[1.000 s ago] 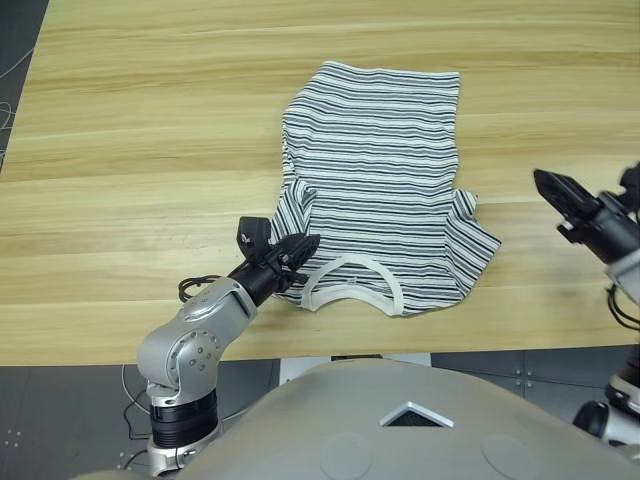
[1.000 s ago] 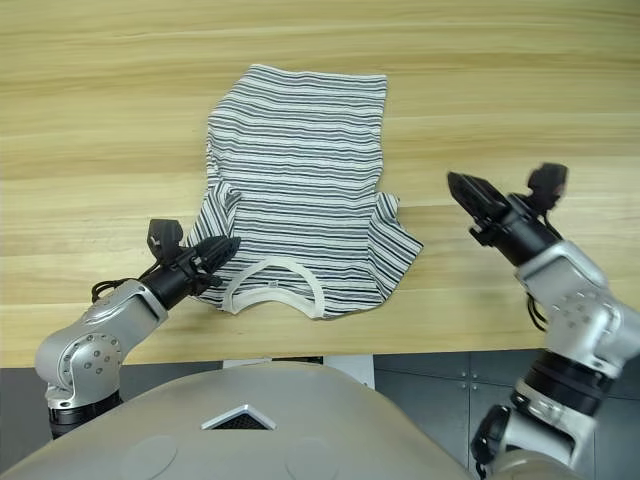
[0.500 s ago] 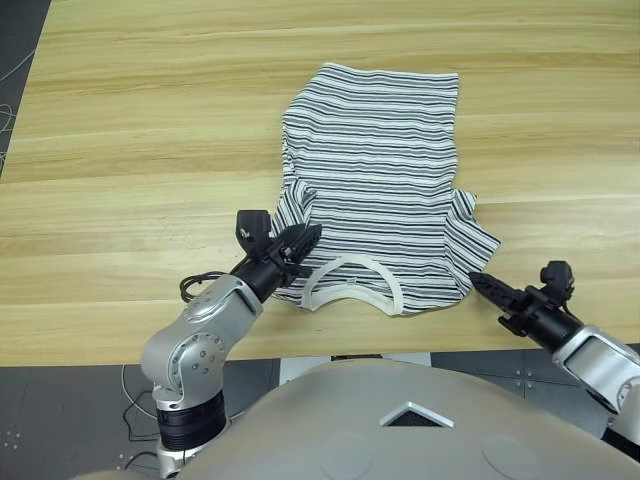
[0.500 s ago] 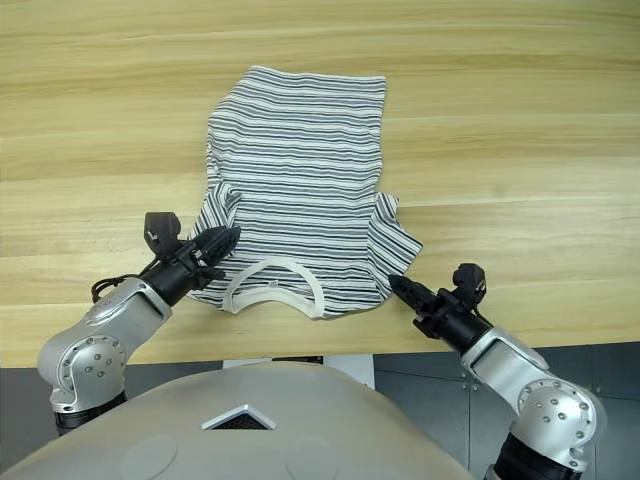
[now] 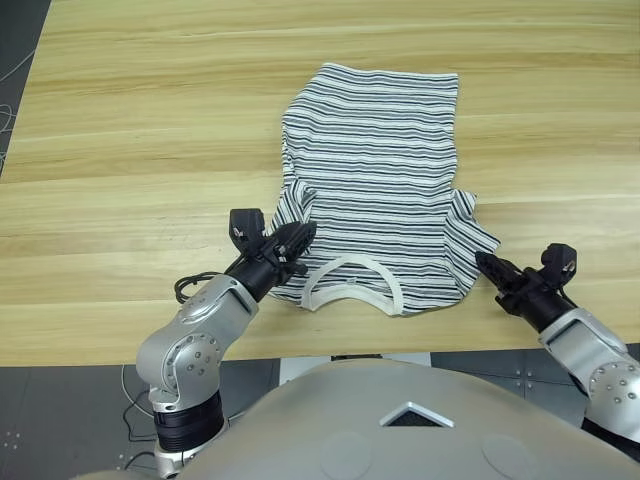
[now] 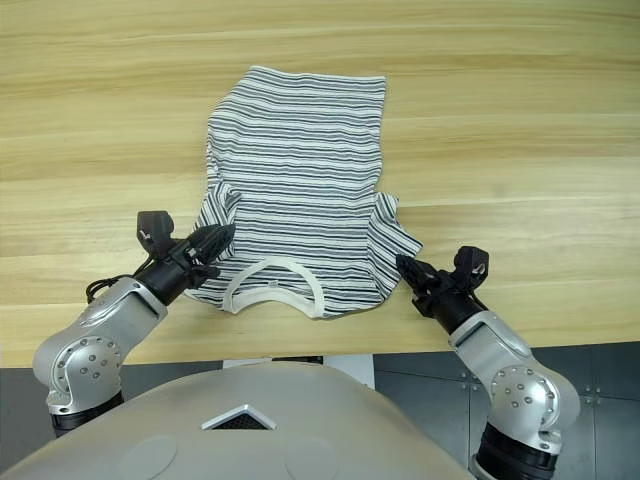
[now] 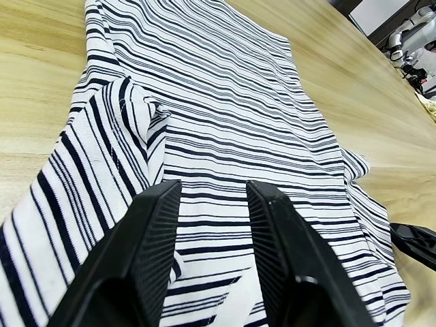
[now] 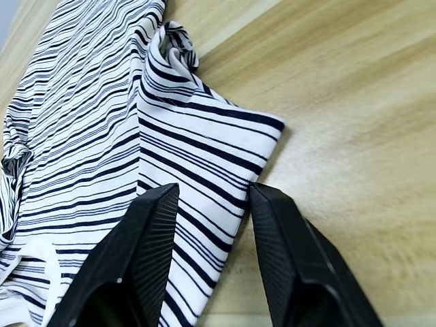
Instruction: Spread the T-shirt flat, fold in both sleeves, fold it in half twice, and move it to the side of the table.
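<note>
A black-and-white striped T-shirt [image 5: 375, 170] lies on the wooden table, hem at the far side and white collar [image 5: 350, 283] nearest me. Its left sleeve [image 5: 297, 205] is folded in and bunched. The right sleeve [image 5: 472, 235] sticks out to the right. My left gripper [image 5: 300, 240] is open and low over the near left shoulder, with striped cloth showing between its fingers [image 7: 160, 225]. At the near corner of the right sleeve my right gripper [image 5: 490, 268] is also open, and the sleeve edge [image 8: 225, 143] lies just ahead of its fingers [image 8: 279, 225].
The table's front edge [image 5: 100, 355] runs close below both grippers. Bare wood [image 5: 140, 150] stretches wide to the left and right of the shirt. A dark floor strip [image 5: 15, 60] shows past the table's left end.
My right arm came down from its raised place at the right, moved inward over the table, and now sits at the right sleeve corner. The left gripper rose slightly over the left shoulder.
</note>
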Available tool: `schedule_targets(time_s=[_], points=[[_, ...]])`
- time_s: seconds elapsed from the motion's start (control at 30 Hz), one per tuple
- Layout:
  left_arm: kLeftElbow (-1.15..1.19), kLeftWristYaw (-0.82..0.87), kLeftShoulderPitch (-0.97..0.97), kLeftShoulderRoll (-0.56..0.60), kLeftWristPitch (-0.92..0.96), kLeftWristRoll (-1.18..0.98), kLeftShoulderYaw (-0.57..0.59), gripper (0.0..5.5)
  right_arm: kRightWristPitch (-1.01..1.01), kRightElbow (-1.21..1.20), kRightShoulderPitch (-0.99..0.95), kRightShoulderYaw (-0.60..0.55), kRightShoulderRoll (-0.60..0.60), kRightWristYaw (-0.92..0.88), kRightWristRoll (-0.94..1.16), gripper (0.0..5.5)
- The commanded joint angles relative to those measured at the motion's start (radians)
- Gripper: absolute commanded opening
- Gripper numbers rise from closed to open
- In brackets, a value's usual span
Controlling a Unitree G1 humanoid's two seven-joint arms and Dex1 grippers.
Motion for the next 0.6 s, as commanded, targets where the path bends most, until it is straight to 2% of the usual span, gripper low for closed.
schedule_targets(time_s=[0.03,0.5,0.6], points=[[-0.009,0.009,0.017,0.001,-0.008,-0.005,0.007,1.77,-0.027,0.065,-0.02,0.054,0.039,-0.054,-0.089,1.9],[0.008,0.008,0.023,-0.003,-0.036,-0.003,0.006,1.77,-0.103,0.109,-0.037,0.118,0.048,-0.027,-0.167,1.9],[0.006,0.01,0.027,-0.004,-0.039,-0.005,0.005,1.79,-0.105,0.105,-0.035,0.123,0.049,-0.023,-0.17,1.39]])
